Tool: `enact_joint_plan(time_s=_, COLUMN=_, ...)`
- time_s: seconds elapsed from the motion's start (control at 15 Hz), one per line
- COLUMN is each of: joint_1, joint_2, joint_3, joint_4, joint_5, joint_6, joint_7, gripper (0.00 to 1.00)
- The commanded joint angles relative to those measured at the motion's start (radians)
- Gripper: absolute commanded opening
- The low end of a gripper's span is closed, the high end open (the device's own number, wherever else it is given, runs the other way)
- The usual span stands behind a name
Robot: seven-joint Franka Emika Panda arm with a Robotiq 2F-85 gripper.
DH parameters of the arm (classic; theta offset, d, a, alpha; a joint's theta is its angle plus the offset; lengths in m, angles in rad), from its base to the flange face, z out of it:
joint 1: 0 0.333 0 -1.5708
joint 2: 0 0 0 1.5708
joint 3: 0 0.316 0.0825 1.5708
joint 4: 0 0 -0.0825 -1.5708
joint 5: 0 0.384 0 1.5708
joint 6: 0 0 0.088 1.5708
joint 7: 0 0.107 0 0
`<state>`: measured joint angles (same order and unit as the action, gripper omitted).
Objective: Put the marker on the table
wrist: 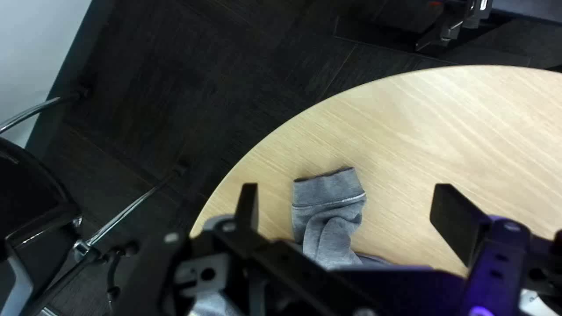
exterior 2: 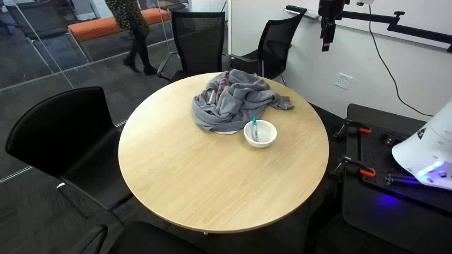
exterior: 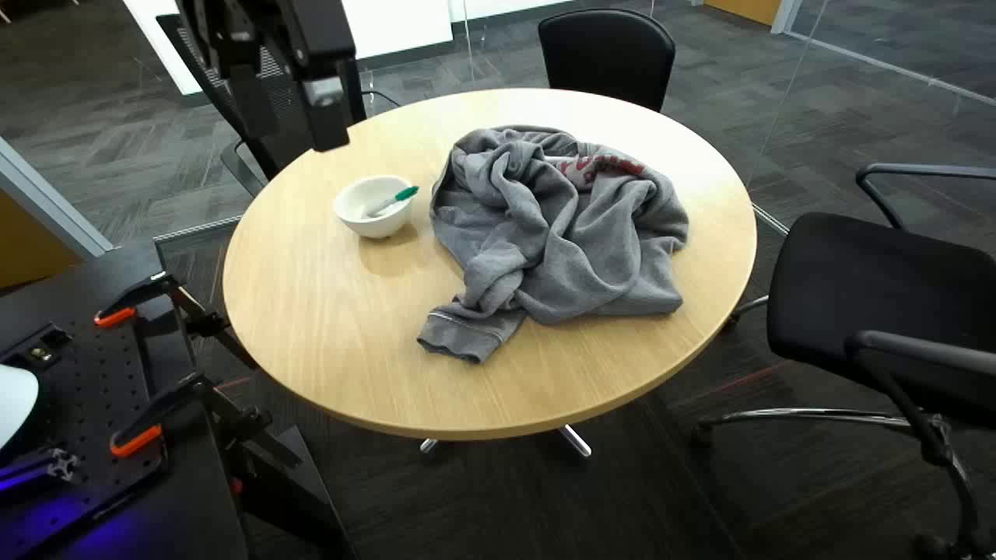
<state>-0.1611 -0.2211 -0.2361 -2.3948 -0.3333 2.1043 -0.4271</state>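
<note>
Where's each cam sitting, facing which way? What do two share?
In an exterior view, the camera sits high beside the table, looking down across it; the gripper hangs upper left, a sliver of white arm base at the left edge.
In an exterior view, it looks down from roughly the opposite side; white arm base right, gripper upper right.
Wrist view: mounted on the wrist, facing down past spread fingers to a gray sleeve and the table edge.
Both exterior views share the white bowl with the marker in it.

In an exterior view, the surface (exterior 2: 212, 183) offers free room from three clockwise to ten o'clock; a garment (exterior 2: 240, 97) obstructs at twelve, a bowl (exterior 2: 266, 132) at two.
</note>
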Motion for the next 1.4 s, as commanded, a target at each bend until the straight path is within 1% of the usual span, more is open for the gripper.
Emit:
enact_joint_plan(time_s=0.0, joint_1=-0.006, joint_2=0.0, joint_3=0.006, joint_4=0.002, joint_5=0.002, joint_6=-0.003, joint_7=-0.001, gripper=1.0)
enact_joint_plan(time_s=0.27, joint_1=-0.006, joint_2=0.0, joint_3=0.006, joint_4=0.002, joint_5=0.002, joint_6=-0.003, joint_7=-0.001, gripper=1.0)
enact_joint_plan(time_s=0.47, joint_1=0.005, joint_2=-0.03, joint_3=0.025, joint_4=-0.035, joint_5=-0.004, joint_6=0.045, joint_7=0.028, gripper=1.0)
enact_joint_plan(time_s=0.73, joint_1=0.031, joint_2=-0.076, joint_3=0.071, joint_4=-0.112, joint_5=0.009, joint_6=0.136, joint_7=0.091, gripper=1.0)
enact_joint_plan(time_s=0.93, joint_1=0.059, joint_2=-0.096, joint_3=0.118, joint_4=-0.172, joint_5=0.025, joint_6=0.21, joint_7=0.18, gripper=1.0)
enact_joint_plan(time_s=1.33, joint_1=0.128, joint_2=-0.093, joint_3=0.191, joint_4=-0.237, joint_5=0.119, joint_6=0.34, joint_7=0.289, gripper=1.0)
